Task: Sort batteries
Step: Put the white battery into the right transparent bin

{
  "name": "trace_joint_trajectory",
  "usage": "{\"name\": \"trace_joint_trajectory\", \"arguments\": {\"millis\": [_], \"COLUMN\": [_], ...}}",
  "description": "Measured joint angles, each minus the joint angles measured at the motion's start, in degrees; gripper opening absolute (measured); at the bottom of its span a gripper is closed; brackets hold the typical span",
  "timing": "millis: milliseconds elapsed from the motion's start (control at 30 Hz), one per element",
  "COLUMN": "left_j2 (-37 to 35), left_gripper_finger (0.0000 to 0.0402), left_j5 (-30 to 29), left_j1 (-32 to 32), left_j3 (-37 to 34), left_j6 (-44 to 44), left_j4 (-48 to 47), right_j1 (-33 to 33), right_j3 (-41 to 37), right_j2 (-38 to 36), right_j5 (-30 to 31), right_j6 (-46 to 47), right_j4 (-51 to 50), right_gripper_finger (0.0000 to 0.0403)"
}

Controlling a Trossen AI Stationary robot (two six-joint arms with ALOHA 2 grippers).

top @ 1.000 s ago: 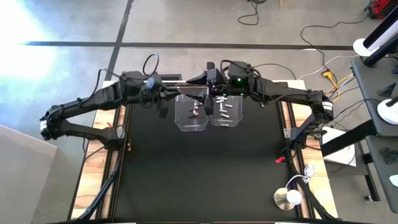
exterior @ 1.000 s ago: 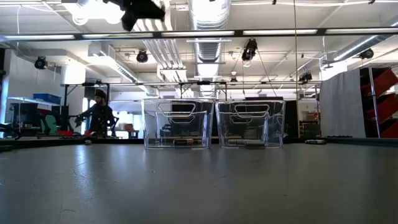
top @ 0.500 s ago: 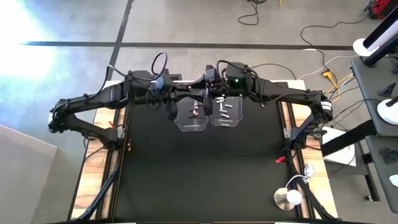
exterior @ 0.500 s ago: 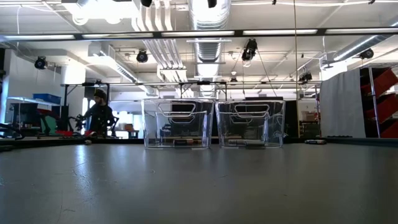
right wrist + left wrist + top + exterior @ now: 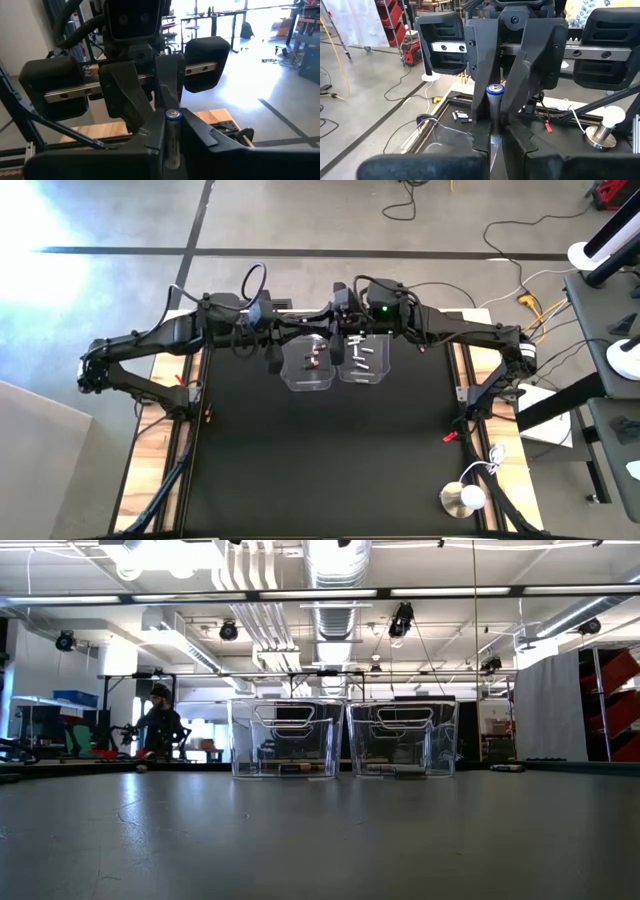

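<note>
Batteries (image 5: pixel 362 352) lie in two clear bins near the far edge of my black desk (image 5: pixel 320 450) in the high view: silvery-white cylinders in the right bin (image 5: pixel 362 360), a couple of small dark reddish ones in the left bin (image 5: pixel 307 362). My left gripper (image 5: pixel 274 355) reaches over the left bin's far end, and my right gripper (image 5: pixel 335 350) sits above the seam between the two bins.

At desk height, the low view shows both bins (image 5: pixel 285 737) standing upright side by side, with batteries resting as small shapes on their floors. A person (image 5: pixel 160 723) stands in the room far behind.

My left wrist view shows my left gripper (image 5: pixel 492 131) pressed together on one battery (image 5: pixel 494 112), a pale cylinder with a blue-ringed metal end, upright between the fingers (image 5: pixel 481 100). More batteries (image 5: pixel 460 116) lie on the desk beyond.

My right wrist view shows my right gripper (image 5: pixel 172 145) closed on a battery (image 5: pixel 172 135) of the same silvery look, blue-rimmed cap up, pinched between both fingers (image 5: pixel 152 132).
</note>
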Motion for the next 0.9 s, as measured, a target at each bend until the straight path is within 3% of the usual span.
{"name": "trace_joint_trajectory", "arguments": {"millis": [233,433,600,733,900], "left_j2": [-0.83,-4.71,-10.04,-14.66,-19.24], "left_gripper_finger": [0.0043,0.0096,0.0116,0.0121,0.0119], "left_j5": [0.09,-8.73,-13.2,-13.17,-11.59], "left_j1": [-0.37,-0.37,1.23,3.4,3.9], "left_j3": [0.0,-1.33,-10.07,-19.64,-28.63], "left_j6": [0.75,0.21,-3.12,-8.84,-18.29], "left_j4": [-1.89,-16.13,-17.02,-16.93,-11.62], "right_j1": [-0.31,-3.47,-5.17,-8.28,-14.38], "right_j3": [-0.12,-0.11,-2.76,-9.28,-16.21], "right_j2": [-1.17,-6.54,-7.31,-6.42,-1.43], "right_j5": [-0.16,0.72,8.73,7.03,5.26], "right_j6": [-0.98,-2.47,-8.64,-8.27,1.31], "right_j4": [-1.74,-15.59,-32.79,-34.82,-35.32], "right_gripper_finger": [0.0027,0.0027,0.0027,0.0027,0.0027]}}
